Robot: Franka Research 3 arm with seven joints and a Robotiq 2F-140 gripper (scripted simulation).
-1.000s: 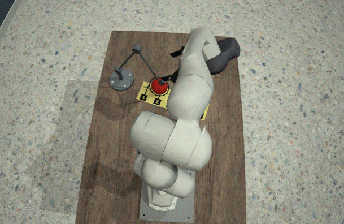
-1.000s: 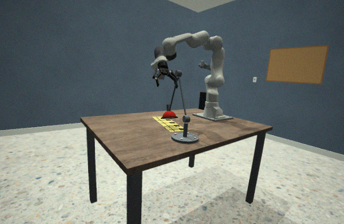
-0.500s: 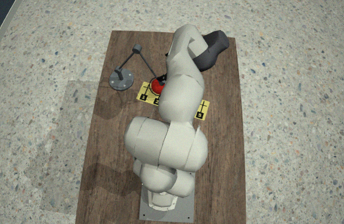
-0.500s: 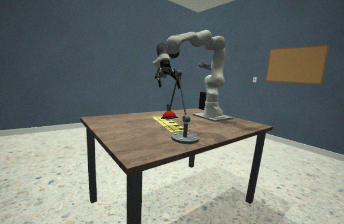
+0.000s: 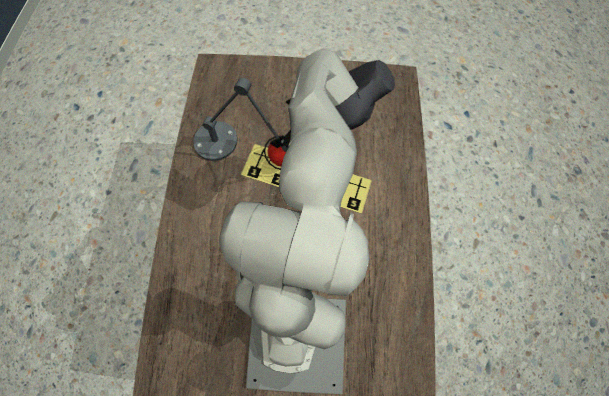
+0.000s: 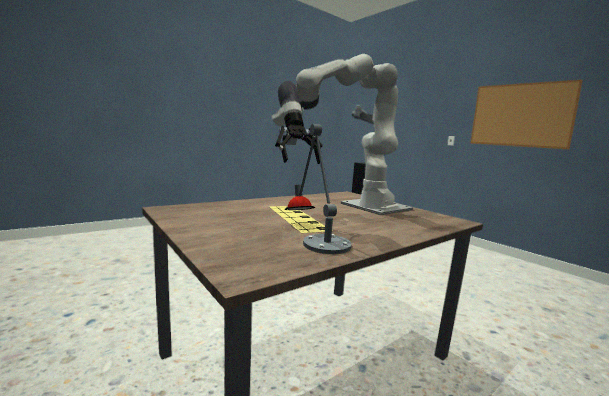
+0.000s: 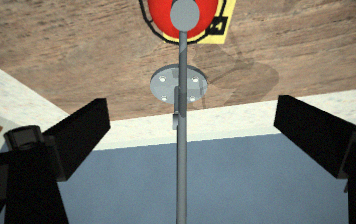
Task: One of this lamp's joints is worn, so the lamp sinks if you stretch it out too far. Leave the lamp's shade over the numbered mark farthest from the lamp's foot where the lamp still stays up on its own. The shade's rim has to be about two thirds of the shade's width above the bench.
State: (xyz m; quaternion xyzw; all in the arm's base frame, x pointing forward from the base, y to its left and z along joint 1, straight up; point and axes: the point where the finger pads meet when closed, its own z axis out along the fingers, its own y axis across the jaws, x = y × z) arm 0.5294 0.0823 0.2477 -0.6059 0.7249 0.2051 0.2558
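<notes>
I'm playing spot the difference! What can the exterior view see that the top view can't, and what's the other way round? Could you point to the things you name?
Only the exterior view: an orange board [image 6: 527,115] on the wall, a light switch [image 6: 451,140] and the table's legs [image 6: 161,295].

Only the top view: a readable number 5 [image 5: 354,203] on the yellow strip [image 5: 366,186] [image 6: 308,227].

Both: the yellow strip, the red lampshade [image 5: 275,154] [image 6: 300,202] and the lamp's round foot [image 5: 205,145] [image 6: 315,244].

Gray rod [image 7: 182,135] upright between the claw's [image 7: 192,111] spread black fingers.
</notes>
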